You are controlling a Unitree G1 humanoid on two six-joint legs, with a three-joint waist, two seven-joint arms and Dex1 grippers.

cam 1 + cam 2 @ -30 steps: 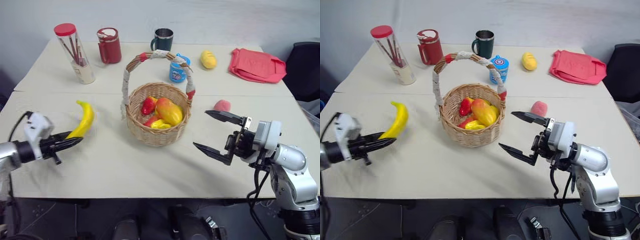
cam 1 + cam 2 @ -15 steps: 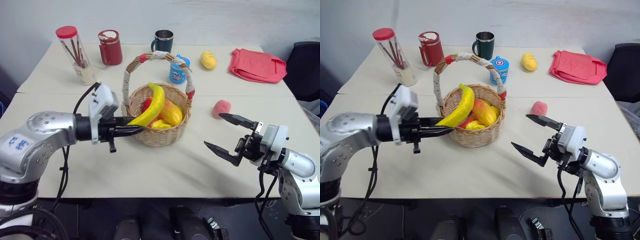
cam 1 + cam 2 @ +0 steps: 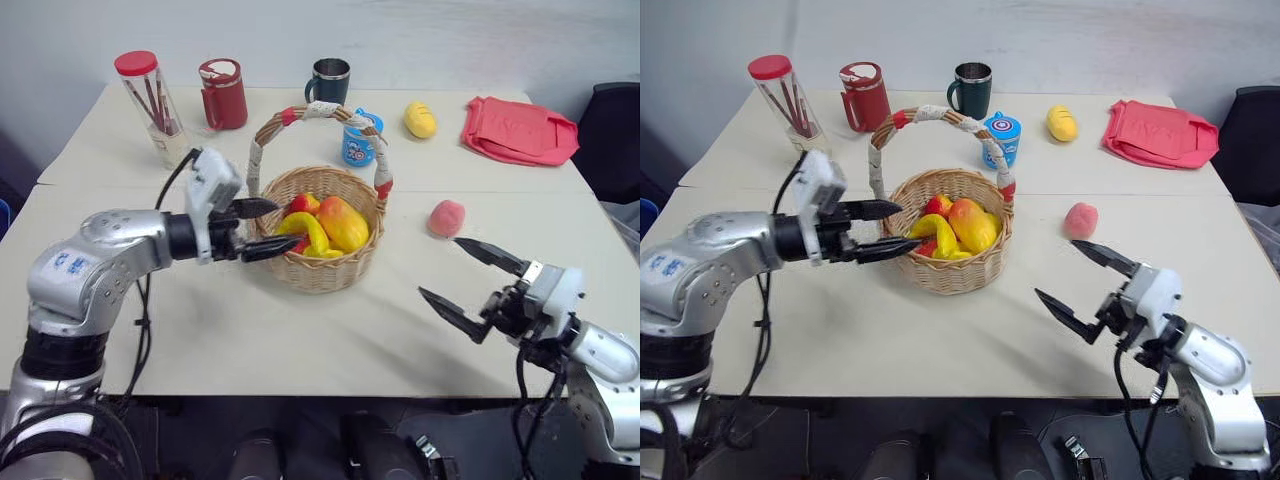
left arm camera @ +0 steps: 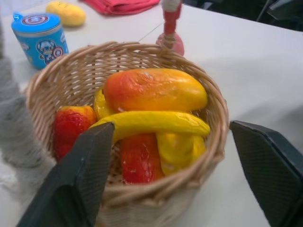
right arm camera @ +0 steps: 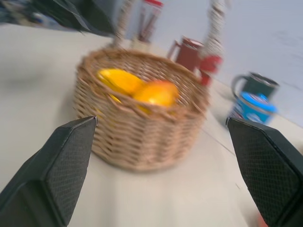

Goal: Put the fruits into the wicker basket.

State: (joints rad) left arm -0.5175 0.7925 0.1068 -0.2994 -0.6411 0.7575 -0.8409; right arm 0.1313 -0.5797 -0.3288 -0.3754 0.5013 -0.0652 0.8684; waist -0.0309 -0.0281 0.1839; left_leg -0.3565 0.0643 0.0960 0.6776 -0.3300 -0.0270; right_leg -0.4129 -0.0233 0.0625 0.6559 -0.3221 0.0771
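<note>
The wicker basket (image 3: 315,270) stands mid-table, its taped handle arching over it. Inside lie the mango (image 3: 343,222), the yellow banana (image 3: 305,229) and red pieces (image 4: 135,158). My left gripper (image 3: 285,225) hovers at the basket's left rim, open, with nothing between its fingers (image 4: 83,179); the banana rests loose just beyond them. The pink peach (image 3: 445,218) lies on the table right of the basket. My right gripper (image 3: 440,268) is open and empty, near the front right, a little short of the peach and pointing toward the basket (image 5: 142,123).
Along the back stand a clear jar of sticks (image 3: 150,105), a red mug (image 3: 222,93), a dark green mug (image 3: 328,80) and a blue cup (image 3: 358,140). A small yellow oval thing (image 3: 418,118) and a red cloth (image 3: 518,130) lie at the back right.
My left arm carried the banana from the table's left side over the basket, then the gripper opened and the banana now lies in the basket. The right gripper drifted right and lower, still open.
</note>
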